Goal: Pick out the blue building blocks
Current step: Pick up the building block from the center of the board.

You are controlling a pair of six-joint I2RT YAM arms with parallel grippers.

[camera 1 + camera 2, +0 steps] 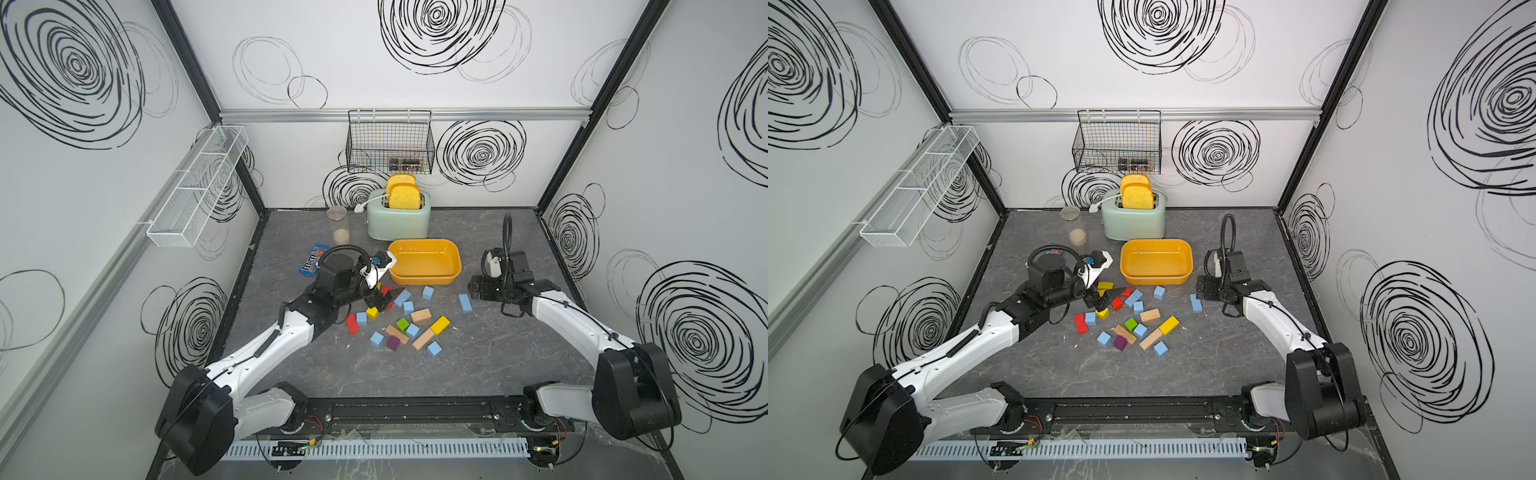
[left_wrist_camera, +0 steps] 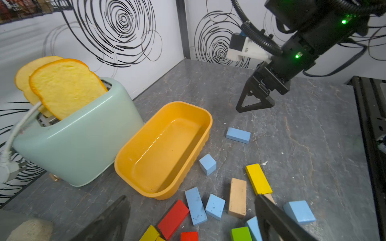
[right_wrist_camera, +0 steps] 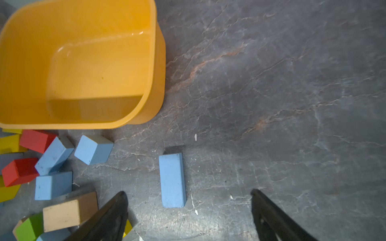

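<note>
Eight blue blocks show in both top views, scattered among other colours on the table in front of the tray. One, a blue brick, lies apart, near the right claw. The left claw hangs over the pile. In the left wrist view the left claw is spread wide, gripping nothing, with blue blocks under it. In the right wrist view the right claw gapes, holding nothing; the blue brick lies flat ahead of its fingers, untouched.
</note>
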